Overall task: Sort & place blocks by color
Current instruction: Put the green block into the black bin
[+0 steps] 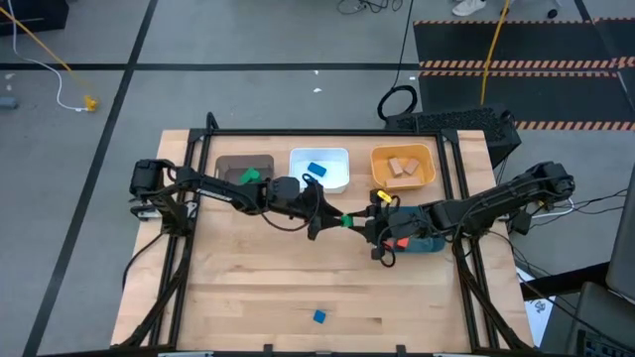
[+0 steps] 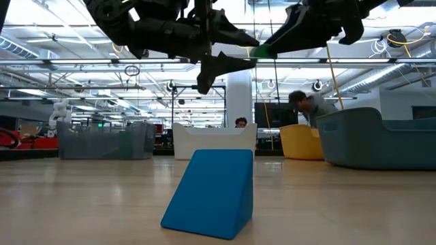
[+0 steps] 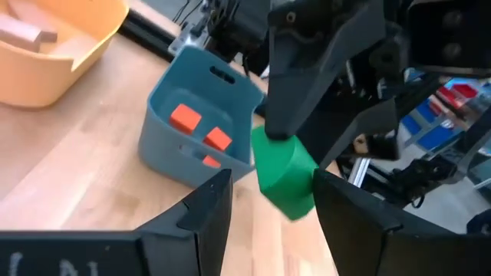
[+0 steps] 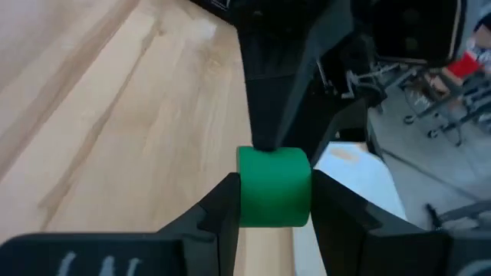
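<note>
A green block hangs high over the table's middle, and my right gripper is shut on it, reaching in from the right. My left gripper comes from the left, open, with one finger on each side of the same green block. In the low view the block shows between the two arms, well above the table. A blue wedge block rests on its base near the front edge. My right gripper pinches the green block's two opposite sides between its two fingers. The fingers come nearly level from the table's right. The block is lifted clear of the table. My left gripper's fingers flank the block; whether one touches it I cannot tell.
Along the far edge stand a brown bin holding a green block, a white bin holding a blue one, and an orange bin with wooden ones. A teal bin with red-orange blocks sits under my right arm.
</note>
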Robot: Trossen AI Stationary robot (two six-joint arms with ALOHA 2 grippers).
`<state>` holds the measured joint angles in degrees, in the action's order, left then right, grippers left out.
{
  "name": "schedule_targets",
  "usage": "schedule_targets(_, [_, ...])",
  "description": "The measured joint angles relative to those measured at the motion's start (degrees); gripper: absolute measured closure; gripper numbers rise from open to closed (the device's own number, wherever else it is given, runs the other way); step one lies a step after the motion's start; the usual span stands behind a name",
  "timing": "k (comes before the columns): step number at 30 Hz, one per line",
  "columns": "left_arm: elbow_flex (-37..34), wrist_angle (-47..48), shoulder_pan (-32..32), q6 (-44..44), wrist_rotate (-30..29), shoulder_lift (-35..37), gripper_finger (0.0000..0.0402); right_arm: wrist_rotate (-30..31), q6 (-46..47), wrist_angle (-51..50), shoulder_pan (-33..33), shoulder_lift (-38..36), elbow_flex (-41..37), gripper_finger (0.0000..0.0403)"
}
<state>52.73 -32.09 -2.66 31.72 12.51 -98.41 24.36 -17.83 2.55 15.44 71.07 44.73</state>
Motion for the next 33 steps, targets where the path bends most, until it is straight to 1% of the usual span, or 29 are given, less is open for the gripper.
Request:
schedule_targets(4, [0.08, -3.62, -0.02, 0.63, -0.18, 0.0, 0.022, -0.11, -4.24, 3.05, 0.0, 0.02, 0.0, 0.0287])
schedule_targets(8, [0.09, -5.33, -0.02, 1.51, -0.28, 0.0, 0.022, -0.13, -8.0, 5.27, 0.0, 0.02, 0.0, 0.0287])
schedule_targets(17, [0.13, -5.87, -0.17, 3.16, -0.5, 0.02, 0.022, -0.15, -13.42, 7.61, -0.99, 0.04, 0.0, 0.0287])
schedule_targets(23, [0.2, -5.95, -0.46, 3.67, -0.58, 0.07, 0.0222, 1.12, -17.06, 9.16, -1.25, 0.09, 0.0, 0.0287])
schedule_targets(26, [0.2, -5.93, -0.77, 4.41, -0.48, 0.07, 0.0246, 1.43, -17.82, 9.22, -1.27, 0.09, 0.0, 0.0287])
schedule_targets(30, [0.2, -5.72, -1.31, 5.31, -0.1, 0.09, 0.0303, 1.54, -18.81, 9.01, -1.29, 0.09, 0.0, 0.0286])
schedule_targets(33, [0.2, -5.63, -1.57, 5.19, -0.03, 0.09, 0.0307, 1.84, -20.37, 8.76, -1.31, 0.09, 0.0, 0.0283])
